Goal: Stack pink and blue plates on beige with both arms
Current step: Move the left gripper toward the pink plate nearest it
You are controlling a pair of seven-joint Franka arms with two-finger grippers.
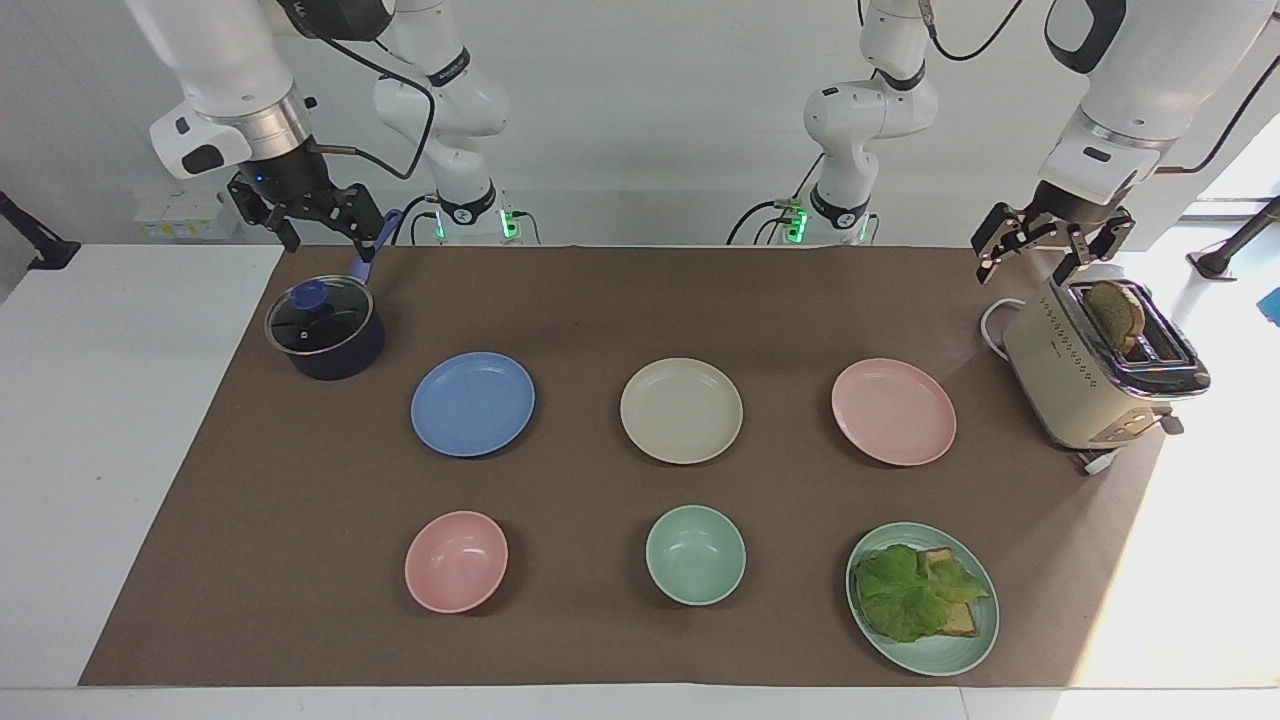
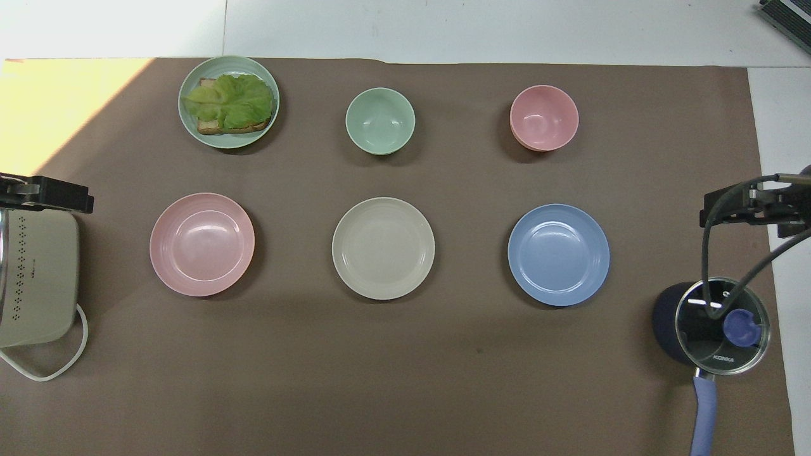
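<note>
Facing view, operator: you see three plates in one row across the brown mat (image 1: 620,300). Taking the beige plate (image 1: 681,411) as the clock's centre, the blue plate (image 1: 472,404) lies at 9 o'clock, toward the right arm's end, and the pink plate (image 1: 893,411) at 3 o'clock, toward the left arm's end. All three lie flat, apart from one another, nothing stacked. At 6 o'clock sits the mint bowl (image 1: 695,554), farther from the robots; the pink bowl (image 1: 456,561) is at 8 o'clock, the mint plate with lettuce and toast (image 1: 922,597) at 4 o'clock. You find the right gripper (image 1: 318,232) raised over the lidded pot (image 1: 325,327), jaws apart, holding nothing. The left gripper (image 1: 1030,255) hangs over the toaster (image 1: 1100,365), jaws apart, also holding nothing.

Overhead view: you see the same row turned about. From the beige plate (image 2: 383,247), the pink plate (image 2: 202,244) is at 9 o'clock, the blue plate (image 2: 558,254) at 3 o'clock. The mint bowl (image 2: 380,121) is at 12 o'clock. The left gripper (image 2: 44,193) shows at the frame's edge above the toaster (image 2: 35,278); the right gripper (image 2: 754,202) shows at the opposite edge above the pot (image 2: 716,326).
</note>
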